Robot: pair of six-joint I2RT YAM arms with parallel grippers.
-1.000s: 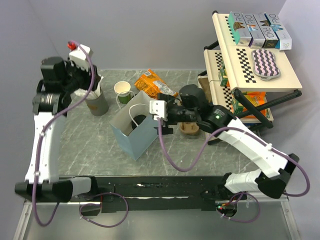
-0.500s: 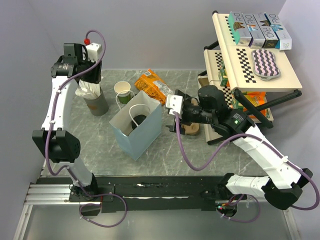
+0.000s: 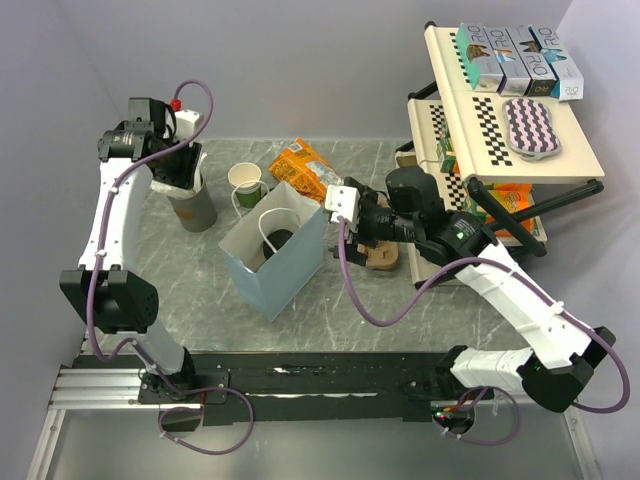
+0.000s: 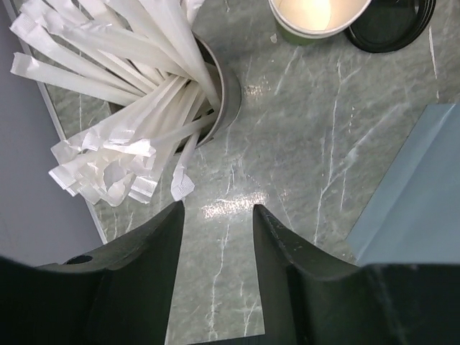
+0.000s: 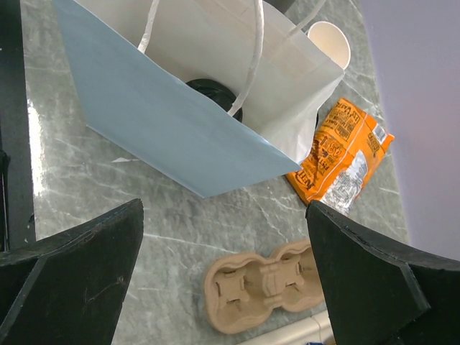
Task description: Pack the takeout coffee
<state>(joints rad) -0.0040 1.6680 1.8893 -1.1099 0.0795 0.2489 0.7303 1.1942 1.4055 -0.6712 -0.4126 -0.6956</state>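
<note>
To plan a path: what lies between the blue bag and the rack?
A cardboard cup carrier; the top view shows it, partly under the right arm.

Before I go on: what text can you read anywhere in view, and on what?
"RIO", or close to it: large letters on the boxes on the top shelf; their smaller print is too small to read.
Print on the orange snack bag: too blurred to read.
No other text shows.

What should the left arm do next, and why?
Probably dip the left gripper onto the sticks and pinch one: its jaws stand part open, empty, beside the grey cup, and the coffee already sits inside the bag.
</note>
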